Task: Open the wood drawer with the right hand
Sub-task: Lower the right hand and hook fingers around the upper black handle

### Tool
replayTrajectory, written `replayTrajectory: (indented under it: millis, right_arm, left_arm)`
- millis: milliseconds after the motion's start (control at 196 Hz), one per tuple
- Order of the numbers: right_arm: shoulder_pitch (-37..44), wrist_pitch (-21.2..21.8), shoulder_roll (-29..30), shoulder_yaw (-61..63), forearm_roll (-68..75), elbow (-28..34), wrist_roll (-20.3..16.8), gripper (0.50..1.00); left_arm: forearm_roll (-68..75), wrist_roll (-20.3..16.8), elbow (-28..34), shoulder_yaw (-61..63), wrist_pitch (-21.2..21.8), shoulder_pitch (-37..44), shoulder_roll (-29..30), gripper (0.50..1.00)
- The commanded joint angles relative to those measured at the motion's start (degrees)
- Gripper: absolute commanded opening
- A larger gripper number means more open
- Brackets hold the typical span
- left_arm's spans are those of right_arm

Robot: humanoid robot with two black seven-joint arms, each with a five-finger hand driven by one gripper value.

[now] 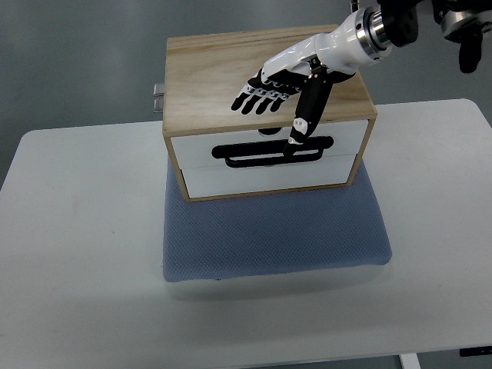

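One wood drawer box (231, 65) sitting on one blue pad (269, 238); two white drawer fronts (231, 142), one black handle (269, 146), one robot hand (280, 92) showing.

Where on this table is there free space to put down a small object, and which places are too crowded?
The white table is bare left of the blue mat, right of it, and along the near edge. The front strip of the mat, before the wood drawer box, is also free. Crowded: the box top and black handle, where the right robot hand hovers.

Bright, even overhead light, sharp focus throughout, with soft shadows (darkest under the blue mat (277, 238)) and no glare.
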Motion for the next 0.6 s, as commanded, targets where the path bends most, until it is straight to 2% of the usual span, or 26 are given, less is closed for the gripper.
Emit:
replayTrajectory:
  millis: [0,132,397,596]
  right_arm:
    - [-0.46,-0.2,0.22,0.0,0.09,0.24,-0.87,0.94]
    - [-0.72,-0.73,0.31,0.0,0.17,2.0,-1.84,0.94]
    - [-3.0,-5.3,1.8,0.0,0.17,2.96,-2.28,0.94]
    - [-4.41,-6.0,2.68,0.0,0.17,2.96,-2.37,0.94]
  left_arm:
    - [0.0,0.0,0.0,-0.04,-0.01,-0.05,0.0,1.0]
    - [0.0,0.0,0.0,-0.04,-0.01,-0.05,0.0,1.0]
    - [0.0,0.0,0.0,-0.04,-0.01,-0.05,0.0,1.0]
    - [0.0,0.0,0.0,-0.03,-0.01,0.03,0.0,1.0]
